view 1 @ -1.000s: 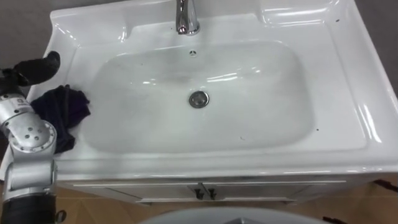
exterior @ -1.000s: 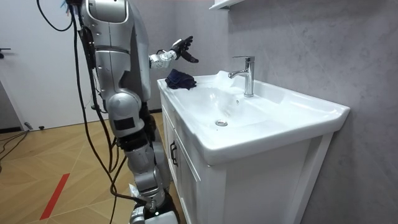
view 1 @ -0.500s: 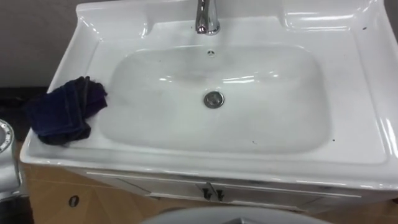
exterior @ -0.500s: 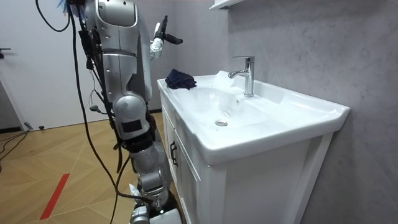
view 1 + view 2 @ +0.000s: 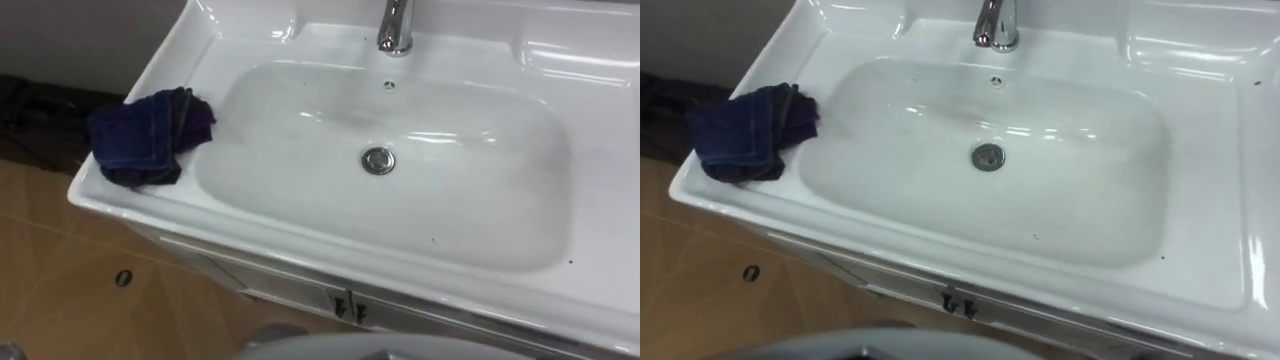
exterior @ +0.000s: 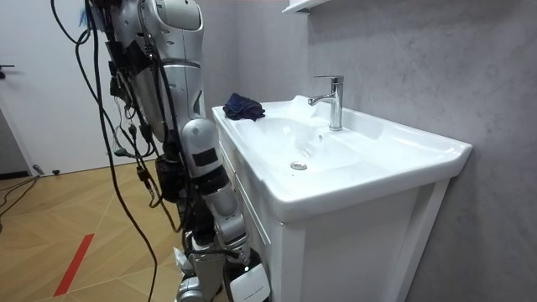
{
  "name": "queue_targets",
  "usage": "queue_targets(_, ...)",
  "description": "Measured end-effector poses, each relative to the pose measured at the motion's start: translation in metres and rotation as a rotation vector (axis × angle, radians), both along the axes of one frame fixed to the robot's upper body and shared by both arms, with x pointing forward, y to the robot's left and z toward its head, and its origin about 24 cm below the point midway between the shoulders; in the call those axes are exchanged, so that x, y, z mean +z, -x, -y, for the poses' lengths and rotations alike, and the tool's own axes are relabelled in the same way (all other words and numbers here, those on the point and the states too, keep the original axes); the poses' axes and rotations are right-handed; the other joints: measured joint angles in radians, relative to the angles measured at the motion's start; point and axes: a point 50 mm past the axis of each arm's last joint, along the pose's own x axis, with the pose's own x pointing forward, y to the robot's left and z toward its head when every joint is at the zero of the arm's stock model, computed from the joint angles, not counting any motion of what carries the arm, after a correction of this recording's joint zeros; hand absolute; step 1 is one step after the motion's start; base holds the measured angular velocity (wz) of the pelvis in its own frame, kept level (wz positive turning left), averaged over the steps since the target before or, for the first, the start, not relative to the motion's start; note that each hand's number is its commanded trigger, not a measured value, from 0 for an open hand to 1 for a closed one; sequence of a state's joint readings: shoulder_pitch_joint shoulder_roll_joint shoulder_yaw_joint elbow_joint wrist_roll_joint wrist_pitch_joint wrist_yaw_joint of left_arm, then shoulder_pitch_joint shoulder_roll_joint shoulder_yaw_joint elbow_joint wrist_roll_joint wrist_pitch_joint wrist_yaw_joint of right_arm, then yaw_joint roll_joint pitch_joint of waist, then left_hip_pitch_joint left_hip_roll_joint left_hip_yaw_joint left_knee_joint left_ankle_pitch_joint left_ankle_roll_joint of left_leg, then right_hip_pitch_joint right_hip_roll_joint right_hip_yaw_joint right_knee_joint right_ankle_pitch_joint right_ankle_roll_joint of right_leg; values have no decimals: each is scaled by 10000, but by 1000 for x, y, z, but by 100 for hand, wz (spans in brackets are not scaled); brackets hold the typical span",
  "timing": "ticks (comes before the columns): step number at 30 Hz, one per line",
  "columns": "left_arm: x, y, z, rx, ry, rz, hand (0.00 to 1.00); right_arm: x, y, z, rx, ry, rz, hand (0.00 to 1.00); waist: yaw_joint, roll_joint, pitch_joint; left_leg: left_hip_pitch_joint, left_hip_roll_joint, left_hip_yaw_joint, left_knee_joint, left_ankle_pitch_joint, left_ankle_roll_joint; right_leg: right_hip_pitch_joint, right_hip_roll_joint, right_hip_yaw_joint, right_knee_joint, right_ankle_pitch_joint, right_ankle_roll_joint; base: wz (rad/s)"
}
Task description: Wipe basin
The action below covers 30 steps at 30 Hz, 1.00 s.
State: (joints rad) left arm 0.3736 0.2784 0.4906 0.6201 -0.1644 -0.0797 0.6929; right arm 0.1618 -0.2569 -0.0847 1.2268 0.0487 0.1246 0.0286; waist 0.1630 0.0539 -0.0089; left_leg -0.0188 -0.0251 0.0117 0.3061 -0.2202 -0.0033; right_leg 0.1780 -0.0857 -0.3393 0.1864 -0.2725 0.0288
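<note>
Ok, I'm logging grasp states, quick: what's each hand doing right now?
Left hand: cannot tell.
Right hand: cannot tell.
The cloth lies loose on the basin rim.

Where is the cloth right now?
In the left eye view, the cloth lies bunched on the left rim of the basin, near its front corner, beside the bowl.

Eye views close above basin (image 5: 470, 190), facing down, room view farther, side-on, sharing basin
</note>
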Motion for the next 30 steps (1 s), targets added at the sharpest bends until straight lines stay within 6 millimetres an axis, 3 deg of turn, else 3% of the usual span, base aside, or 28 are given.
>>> queue_targets(3, -26, 18, 19, -6, 1288, -908, 0, 1, 1, 2, -35, -44, -33, 0, -17, -46, 59, -61, -44, -124, 21, -6, 8, -28, -24, -140, -9, -20, 25, 16)
queue_targets(8, -54, 46, 42, -375, 3005, -2464, 0, 0, -2, 2, -47, -162, 46, 0, -135, -57, 67, -141, -49, -173, 88, -10, 14, -23, -35, -224, -3, -27, 24, 3)
queue_targets(13, -65, 50, 59, -1730, 3930, -3317, 0, 0, -5, 0, 96, -424, 71, 0, -245, -115, 118, -227, -50, -188, 180, -26, 36, -27, -30, -231, 2, -29, 28, 4)
queue_targets(16, -71, 51, 66, -2483, 4526, -3801, 0, 0, -8, -1, 188, -660, 203, 0, -499, -215, 114, -213, -67, -191, 120, -24, 37, -9, -41, -299, -4, -37, 42, 0)
queue_targets(19, -76, 45, 74, -3467, 5225, -4165, 0, -1, -9, -3, 307, -980, 226, 0, -651, -357, 128, -229, -66, -169, 171, -24, 37, -20, -39, -290, -10, -37, 41, 0)
queue_targets(23, -82, 30, 83, -4759, 5930, -4510, 0, -2, -13, -6, 592, -1344, 220, 0, -809, -546, 214, -258, -54, -112, 206, -31, 43, -22, -36, -280, -15, -36, 41, 0)
queue_targets(29, -89, 1, 95, -6654, 6854, -4907, 0, -2, -11, -9, 591, -1825, 219, 0, -890, -579, 204, -206, -38, 3, 195, -52, 73, -26, -44, -179, -7, -28, 54, -5)
queue_targets(30, -90, -3, 98, -6953, 7044, -4890, 0, -2, -8, -9, 619, -1952, 165, 0, -1042, -594, 200, -205, -38, 2, 183, -52, 73, -35, -43, -168, -4, -28, 53, 0)
